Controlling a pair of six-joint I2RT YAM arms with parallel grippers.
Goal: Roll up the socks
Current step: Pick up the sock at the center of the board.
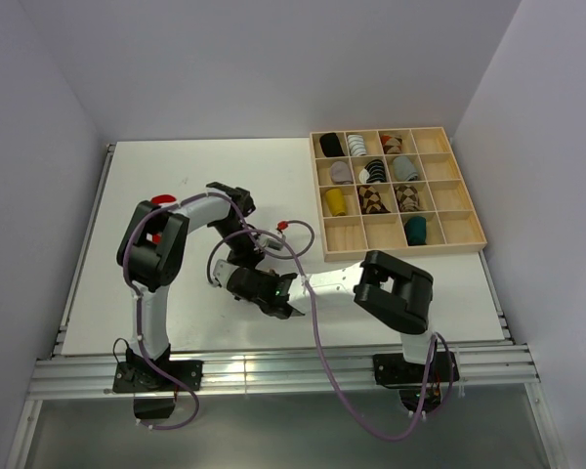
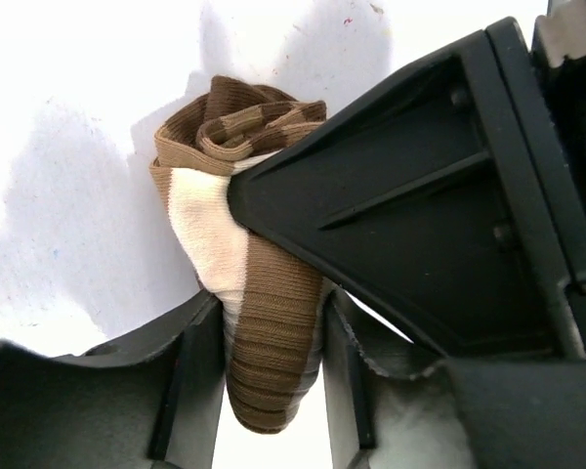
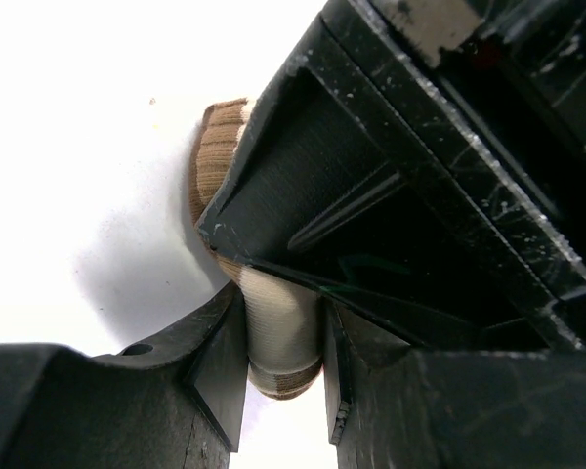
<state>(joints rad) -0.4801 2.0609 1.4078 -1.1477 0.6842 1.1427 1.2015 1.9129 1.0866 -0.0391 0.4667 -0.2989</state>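
Observation:
A brown-and-cream striped sock (image 2: 234, 147), bunched into a loose roll, lies on the white table between my two grippers. The left gripper (image 2: 272, 315) is opening around its brown end, and the fabric fills the gap between the fingers. The right gripper (image 3: 281, 313) is shut on a cream band of the same sock (image 3: 220, 147). Each wrist view shows the other gripper's black body pressed against the roll. From above, the left gripper (image 1: 245, 256) and the right gripper (image 1: 252, 283) meet at the table's middle and hide the sock. A dark teal roll (image 1: 415, 231) sits in the tray.
A wooden tray (image 1: 469, 241) with many compartments stands at the back right, holding several rolled sock bundles, among them a yellow one (image 1: 334, 201). Purple cables (image 1: 308, 293) loop around both arms. The white table (image 1: 156, 176) ends at a metal rail near the arm bases.

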